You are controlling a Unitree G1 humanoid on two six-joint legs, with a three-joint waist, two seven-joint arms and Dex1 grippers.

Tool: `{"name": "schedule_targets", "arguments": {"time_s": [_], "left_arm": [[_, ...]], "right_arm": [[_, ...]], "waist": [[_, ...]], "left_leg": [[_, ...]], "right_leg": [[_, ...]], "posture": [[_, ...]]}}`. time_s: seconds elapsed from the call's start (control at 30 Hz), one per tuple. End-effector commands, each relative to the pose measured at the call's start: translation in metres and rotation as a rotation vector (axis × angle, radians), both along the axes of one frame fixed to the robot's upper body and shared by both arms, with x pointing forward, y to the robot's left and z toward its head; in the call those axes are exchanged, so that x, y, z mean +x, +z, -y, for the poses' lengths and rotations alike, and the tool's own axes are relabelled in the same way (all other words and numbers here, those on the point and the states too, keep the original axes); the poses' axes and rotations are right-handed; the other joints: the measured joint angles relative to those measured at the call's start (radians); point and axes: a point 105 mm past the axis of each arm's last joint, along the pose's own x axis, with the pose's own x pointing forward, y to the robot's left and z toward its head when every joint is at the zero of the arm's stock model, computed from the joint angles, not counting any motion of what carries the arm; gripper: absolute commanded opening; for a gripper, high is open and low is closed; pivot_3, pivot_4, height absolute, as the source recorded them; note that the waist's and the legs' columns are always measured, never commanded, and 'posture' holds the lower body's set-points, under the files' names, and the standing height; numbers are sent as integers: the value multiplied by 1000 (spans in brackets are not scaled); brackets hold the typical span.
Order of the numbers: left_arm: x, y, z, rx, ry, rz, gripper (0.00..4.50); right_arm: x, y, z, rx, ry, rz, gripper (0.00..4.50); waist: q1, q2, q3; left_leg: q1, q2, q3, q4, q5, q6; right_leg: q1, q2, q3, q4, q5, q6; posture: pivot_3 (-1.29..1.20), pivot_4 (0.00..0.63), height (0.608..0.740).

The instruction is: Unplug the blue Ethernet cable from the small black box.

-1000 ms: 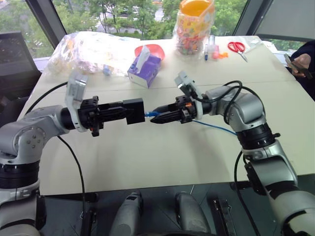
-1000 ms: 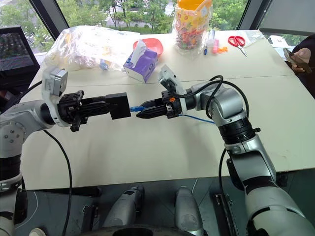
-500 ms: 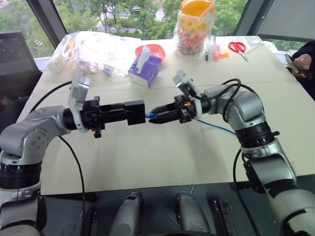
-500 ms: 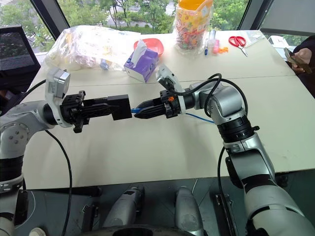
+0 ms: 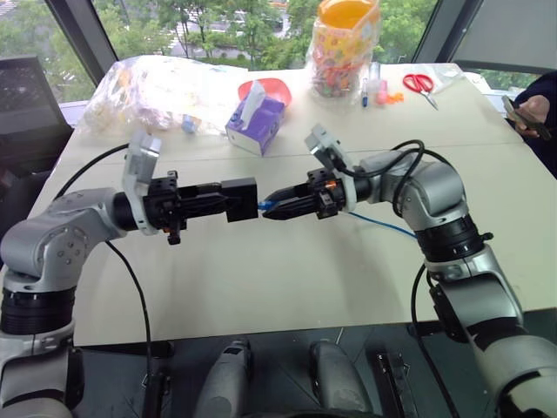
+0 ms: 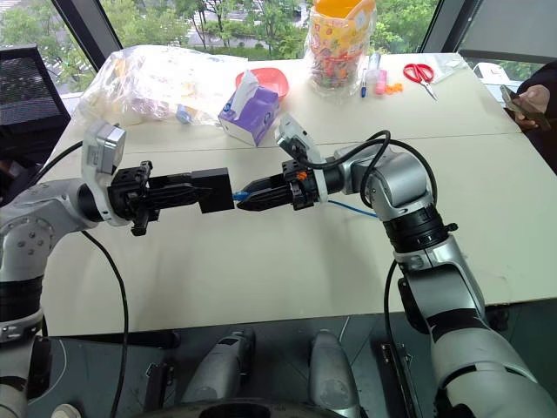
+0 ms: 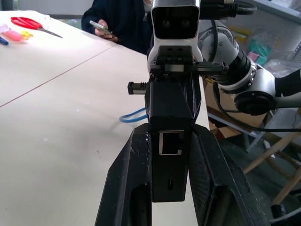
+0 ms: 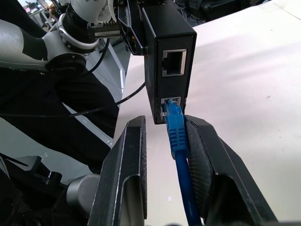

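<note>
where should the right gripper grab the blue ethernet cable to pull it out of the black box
Grip the ribbed plug boot of the blue Ethernet cable just behind the small black box, coming straight along the cord's axis. The right gripper already straddles it, and the boot is thicker than the cord.

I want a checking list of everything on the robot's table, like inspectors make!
Surface: pale flat table, bare near the robot.
Job's things: thin blue Ethernet cable plugged into the lower port of the small black box, upper port empty.
Clutter: purple tissue box, red bowl, red scissors, clear jar, plastic bags.
Hands: left hand shut on the box; right hand around the plug.
Cables: black arm cables.
Surroundings: windows, trees; a person with a phone.
</note>
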Motion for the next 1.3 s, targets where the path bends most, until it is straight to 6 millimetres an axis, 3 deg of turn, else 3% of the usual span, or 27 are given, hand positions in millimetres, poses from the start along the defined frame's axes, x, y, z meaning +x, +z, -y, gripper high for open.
{"name": "schedule_targets", "arguments": {"time_s": [0.03, 0.17, 0.6, 0.73, 0.83, 1.03, 1.3], "left_arm": [[-3, 7, 3, 8, -10, 53, 479], [-4, 5, 4, 14, -15, 54, 479], [-10, 2, 4, 29, -24, 47, 479], [-13, 4, 1, 29, -21, 49, 479], [-14, 9, -5, 13, 1, 46, 479], [-15, 11, -16, 2, 46, 33, 479], [-15, 11, -13, -6, 39, 33, 479]], "right_arm": [[-8, 16, -8, 20, 59, 56, 1231], [-8, 16, -8, 18, 56, 57, 32], [-5, 9, -4, -8, 36, 43, 32], [2, 5, 6, -6, -24, -32, 32], [11, 5, 21, 29, -91, -173, 32], [20, -5, 48, 47, -185, -279, 32], [13, -1, 49, 56, -160, -264, 32]], "waist": [[0, 0, 0], [0, 0, 0], [-1, 0, 0], [0, 0, 0], [0, 0, 0], [0, 0, 0], [0, 0, 0]], "left_leg": [[0, 0, 0, 0, 0, 0], [0, 0, 0, 0, 0, 0], [0, 0, 0, 0, 0, 0], [0, 0, 0, -1, 0, 0], [0, 0, 0, -1, 0, 0], [0, 0, 0, -1, 0, 0], [0, 0, 0, -1, 0, 0]], "right_leg": [[0, 0, 0, 0, 0, 0], [0, 0, 0, 0, 0, 0], [0, 0, 0, 0, 0, 0], [-1, 0, 0, 0, 0, 0], [0, 0, 0, 0, 0, 0], [-1, 0, 0, 0, 0, 0], [-1, 0, 0, 0, 0, 0]], "posture": [[0, 150, 728], [0, 150, 728], [0, 150, 728], [0, 150, 728], [0, 150, 728], [0, 150, 728], [0, 150, 728]]}}
